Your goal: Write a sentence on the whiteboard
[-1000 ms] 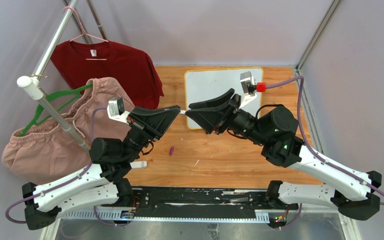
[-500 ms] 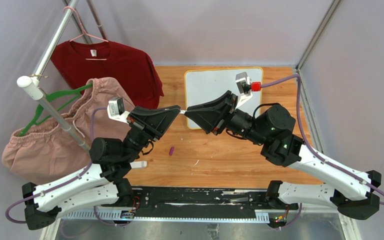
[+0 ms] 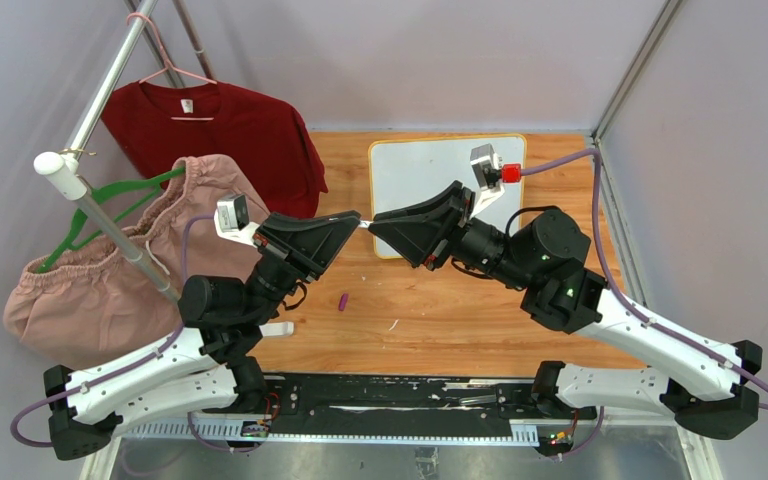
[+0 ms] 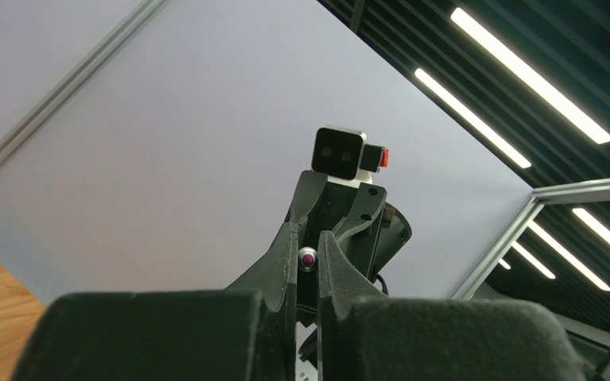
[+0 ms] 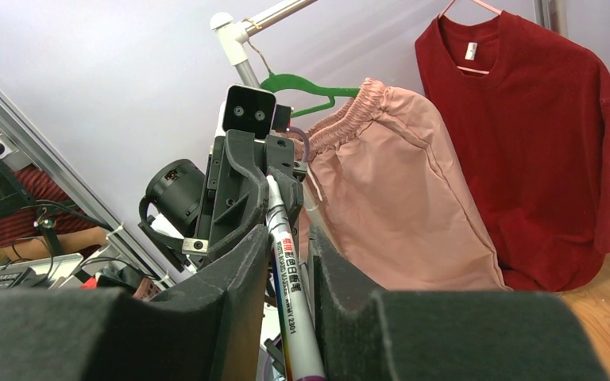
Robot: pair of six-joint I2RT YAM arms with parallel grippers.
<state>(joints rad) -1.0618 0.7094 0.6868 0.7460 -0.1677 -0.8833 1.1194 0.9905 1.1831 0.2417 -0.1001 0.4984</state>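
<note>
The whiteboard [image 3: 430, 170] lies flat on the wooden table [image 3: 440, 310] in the upper centre of the top view, its yellow-orange frame against the far edge. Its exposed surface reads as plain white. Its lower edge and lower right part are hidden behind the right gripper [image 3: 376, 225] and that arm's wrist. In the left wrist view only a sliver of the frame shows, cut off by the left border. Just left of the board's lower left corner, the two grippers meet tip to tip above the table, with a white marker [image 5: 290, 294] bridging them. From above only a short white stub of it shows. The left gripper [image 3: 356, 217] is pressed together on the marker's far, rounded end. The right gripper's fingers [image 5: 238, 262] are slightly open around the barrel, not pinching it. The barrel's print includes red Chinese characters, and its near end is cut off by the lower border. In the left wrist view a purple spot sits between the left fingers; which part of the marker it is cannot be told. A small purple cap [image 3: 343, 300] lies alone on the table at centre. At upper left a red T-shirt [image 3: 230, 130] hangs from a rail [image 3: 100, 225], and a pink garment [image 3: 110, 290] is partly hidden by the rail.
</note>
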